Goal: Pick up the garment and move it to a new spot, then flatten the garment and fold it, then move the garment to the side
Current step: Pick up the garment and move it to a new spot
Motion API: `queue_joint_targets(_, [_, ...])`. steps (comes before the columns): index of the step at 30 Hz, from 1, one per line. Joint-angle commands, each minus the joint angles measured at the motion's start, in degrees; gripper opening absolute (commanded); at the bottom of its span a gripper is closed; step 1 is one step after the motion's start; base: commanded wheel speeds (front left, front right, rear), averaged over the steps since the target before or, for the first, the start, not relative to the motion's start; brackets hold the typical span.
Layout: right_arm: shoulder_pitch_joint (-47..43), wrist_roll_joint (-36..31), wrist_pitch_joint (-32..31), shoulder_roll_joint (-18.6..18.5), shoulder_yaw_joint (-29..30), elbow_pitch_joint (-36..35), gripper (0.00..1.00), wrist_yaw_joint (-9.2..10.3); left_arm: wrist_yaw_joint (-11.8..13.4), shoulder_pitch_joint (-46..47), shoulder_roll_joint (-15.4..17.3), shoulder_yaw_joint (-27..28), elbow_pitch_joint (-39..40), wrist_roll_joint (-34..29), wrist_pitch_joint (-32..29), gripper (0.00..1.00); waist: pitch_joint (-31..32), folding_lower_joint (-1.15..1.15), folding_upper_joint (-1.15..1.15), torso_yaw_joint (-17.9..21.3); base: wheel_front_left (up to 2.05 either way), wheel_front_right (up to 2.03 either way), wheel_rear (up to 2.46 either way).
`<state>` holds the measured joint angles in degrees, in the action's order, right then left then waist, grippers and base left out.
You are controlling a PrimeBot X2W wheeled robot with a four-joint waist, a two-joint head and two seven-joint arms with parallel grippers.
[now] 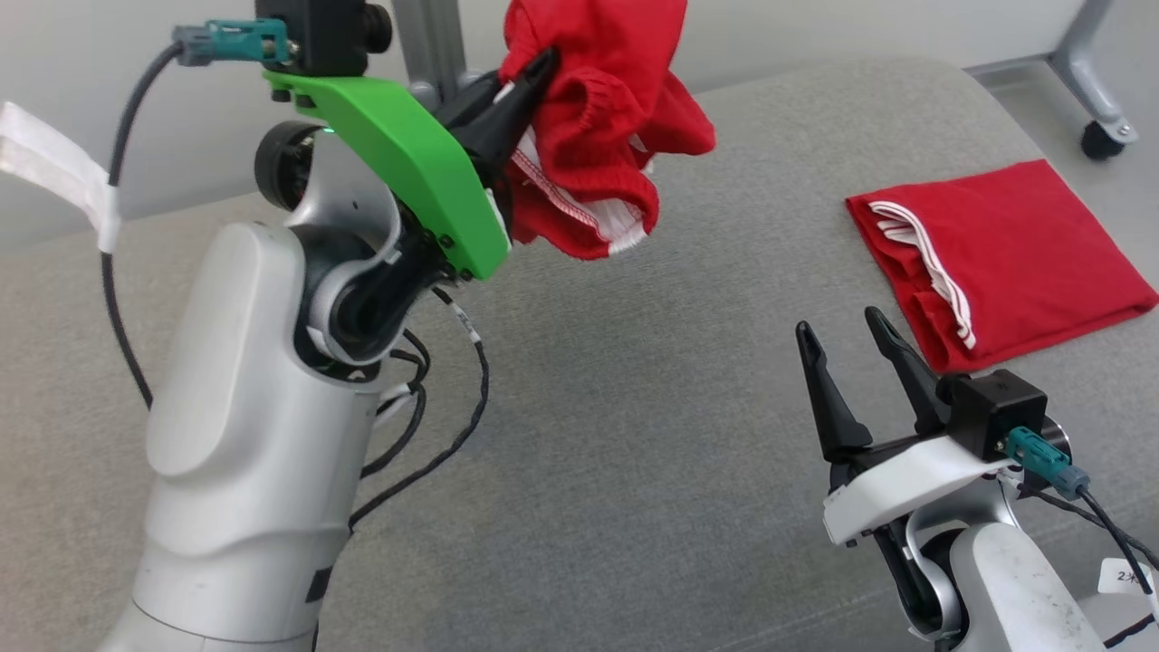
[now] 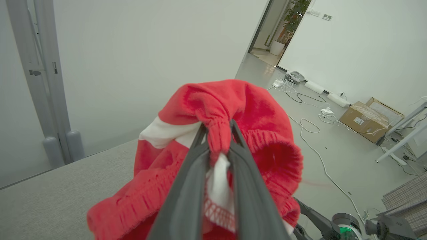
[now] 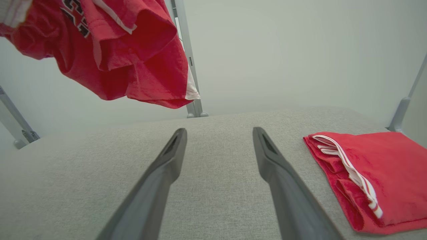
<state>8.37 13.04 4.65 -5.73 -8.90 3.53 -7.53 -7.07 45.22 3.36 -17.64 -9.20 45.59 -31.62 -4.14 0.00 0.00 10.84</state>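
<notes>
The left pincer [image 2: 218, 124] is clamped on a bunched fold of the garment [image 1: 625, 100], which hangs above the counter [image 1: 634, 407], well left of the folded cloth [image 1: 1041, 244]. The right pincer [image 1: 838, 321] gapes empty just beside that cloth (on its near side). This looks like the carrying step. Next, the garment needs lowering onto bare counter left of the cloth.

Grey fabric-covered surface [image 1: 634, 407], one folded red garment [image 1: 1023, 254] lying flat — near its right edge

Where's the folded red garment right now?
In the head view, the folded red garment lies flat at the right of the grey surface, just beyond the open right gripper.
</notes>
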Motion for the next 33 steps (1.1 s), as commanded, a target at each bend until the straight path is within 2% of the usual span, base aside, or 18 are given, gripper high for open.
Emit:
queue_joint_targets(1, [-0.1, -0.2, 0.3, 0.3, -0.1, -0.2, 1.00, 0.09, 0.3, -1.5, 0.0, -0.8, 0.2, 0.3, 0.9, 0.00, -3.9, 0.00, 0.00, 6.9, 0.00, 0.00, 0.00])
queue_joint_targets(6, [0.3, -0.1, 0.9, 0.7, -0.1, -0.2, 1.00, 0.09, 1.4, -5.5, -0.1, -4.0, -3.4, 0.1, 3.4, 0.00, -5.8, 0.00, 0.00, 9.6, 0.00, 0.00, 0.00])
queue_joint_targets(10, [0.8, 0.1, 1.5, 1.0, -0.3, 0.1, 1.00, 0.09, 2.3, -9.3, 2.5, -5.3, -9.7, -3.9, 6.5, 0.00, -6.9, 0.00, 0.00, 10.5, 0.00, 0.00, 0.00])
queue_joint_targets(11, [0.9, 0.2, 1.6, 1.1, -0.3, 0.3, 1.00, 0.09, 2.6, -10.0, 3.3, -5.7, -11.5, -5.8, 8.2, 0.09, -7.1, 0.00, 0.00, 10.6, 0.00, 0.00, 0.00])
queue_joint_targets(12, [1.0, 0.2, 1.8, 1.2, -0.3, 0.4, 1.00, 0.09, 2.9, -10.6, 4.1, -6.0, -12.9, -7.3, 9.7, 0.91, -7.1, 0.00, 0.00, 10.6, 0.00, 0.00, 0.00])
queue_joint_targets(13, [1.0, 0.2, 1.9, 1.2, -0.3, 0.6, 1.00, 0.09, 3.0, -11.2, 4.6, -6.4, -14.2, -8.3, 11.1, 1.00, -7.1, 0.00, 0.00, 10.6, 0.00, 0.00, 0.00])
queue_joint_targets(14, [0.9, 0.2, 2.1, 1.2, 0.0, 0.8, 1.00, 0.09, 3.6, -12.2, 4.6, -6.3, -15.7, -9.0, 12.8, 1.00, -7.1, 0.00, 0.00, 10.3, 0.00, 0.00, 0.00])
queue_joint_targets(18, [0.2, -0.3, 2.3, 1.4, 0.8, 1.1, 1.00, 0.09, 2.7, -14.6, 5.2, -6.2, -18.1, -10.2, 19.2, 1.00, -6.5, 0.00, 0.00, 8.1, 0.00, 0.00, 0.00])
queue_joint_targets(24, [-0.7, -0.7, 2.2, 1.2, 1.8, 1.1, 1.00, 0.09, 1.6, -18.6, 5.9, -5.1, -16.2, -11.0, 31.2, 1.00, -4.4, 0.00, 0.00, 3.4, 0.00, 0.00, 0.00])
queue_joint_targets(29, [-1.4, -0.9, 1.4, 0.8, 2.3, 0.8, 1.00, 0.09, 3.6, -23.7, 6.7, -3.5, -13.0, -13.4, 42.1, 1.00, -2.0, 0.00, 0.00, -0.1, 0.00, 0.00, 0.00])
queue_joint_targets(33, [-1.9, -0.9, 0.6, 0.3, 2.9, 0.5, 1.00, 0.09, 5.4, -28.2, 7.2, -0.9, -9.8, -14.2, 45.9, 1.00, -0.2, 0.00, 0.00, -2.5, 0.00, 0.00, 0.00])
